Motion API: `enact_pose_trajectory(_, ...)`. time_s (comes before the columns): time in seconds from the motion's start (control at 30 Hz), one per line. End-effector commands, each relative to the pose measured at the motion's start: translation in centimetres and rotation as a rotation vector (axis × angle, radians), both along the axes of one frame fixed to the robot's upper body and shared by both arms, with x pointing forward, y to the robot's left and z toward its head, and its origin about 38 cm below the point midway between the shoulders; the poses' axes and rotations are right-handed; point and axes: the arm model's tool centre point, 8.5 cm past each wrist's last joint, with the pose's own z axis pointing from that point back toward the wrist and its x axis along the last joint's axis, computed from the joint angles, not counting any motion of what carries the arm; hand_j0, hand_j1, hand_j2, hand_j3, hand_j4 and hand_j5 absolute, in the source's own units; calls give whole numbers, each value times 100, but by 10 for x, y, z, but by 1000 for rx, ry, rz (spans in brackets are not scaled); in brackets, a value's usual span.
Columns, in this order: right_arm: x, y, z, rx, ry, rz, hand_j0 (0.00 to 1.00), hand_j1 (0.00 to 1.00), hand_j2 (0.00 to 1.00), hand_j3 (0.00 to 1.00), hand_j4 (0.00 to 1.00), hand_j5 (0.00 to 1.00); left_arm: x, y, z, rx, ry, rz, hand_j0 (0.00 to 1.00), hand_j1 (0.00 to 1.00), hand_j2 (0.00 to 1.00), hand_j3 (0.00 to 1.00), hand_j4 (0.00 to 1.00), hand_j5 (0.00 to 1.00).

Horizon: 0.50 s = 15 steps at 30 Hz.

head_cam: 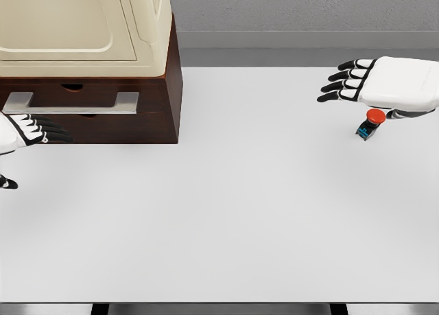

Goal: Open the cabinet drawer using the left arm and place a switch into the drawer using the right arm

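A dark wooden cabinet [137,102] with a cream top stands at the back left of the white table. Its drawer front carries a flat grey handle [72,103], and the drawer looks closed. My left hand [38,130] sits just below the handle's left part, fingers extended and relaxed, holding nothing. The switch [371,121] is a small black body with a red round button, lying on the table at the right. My right hand [357,80] hovers above and slightly behind it, fingers spread toward the left, empty.
The white table [233,212] stretches across the view, its front edge along the bottom. A grey wall runs behind the table.
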Motion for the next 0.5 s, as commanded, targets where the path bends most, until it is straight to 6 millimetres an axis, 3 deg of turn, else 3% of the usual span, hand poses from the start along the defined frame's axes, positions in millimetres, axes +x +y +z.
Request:
enact_pose_trajectory(0.0, 0, 0, 0, 3, 1, -2, 100, 100, 100, 100, 100, 100, 0, 0, 1, -11, -2, 4, 100, 100, 100, 100, 100, 100)
enact_pose_trajectory(0.07, 0, 0, 0, 3, 1, -2, 100, 100, 100, 100, 100, 100, 0, 0, 1, -10, -1, 3, 100, 100, 100, 100, 100, 100)
enact_pose_trajectory(0.13, 1, -3, -2, 0, 10, -10, 100, 100, 100, 100, 100, 100, 6, -2, 20, -17, -58, -1, 100, 100, 100, 100, 100, 100)
enact_pose_trajectory(0.23, 13, -23, -20, -6, 63, -83, 100, 100, 100, 100, 100, 100, 8, -3, 29, -70, -78, 4, 100, 100, 100, 100, 100, 100)
enact_pose_trajectory(0.33, 25, -44, -29, 7, 91, -160, 100, 100, 100, 100, 100, 100, 15, -5, 69, -58, -187, -7, 100, 100, 100, 100, 100, 100)
enact_pose_trajectory(0.4, 25, -43, -37, -6, 111, -157, 100, 100, 100, 100, 100, 100, 15, -6, 88, -141, -233, 0, 100, 100, 100, 100, 100, 100)
enact_pose_trajectory(0.47, 25, -39, -51, -28, 140, -148, 100, 100, 100, 100, 100, 100, 14, -7, 88, -249, -190, 6, 100, 100, 100, 100, 100, 100)
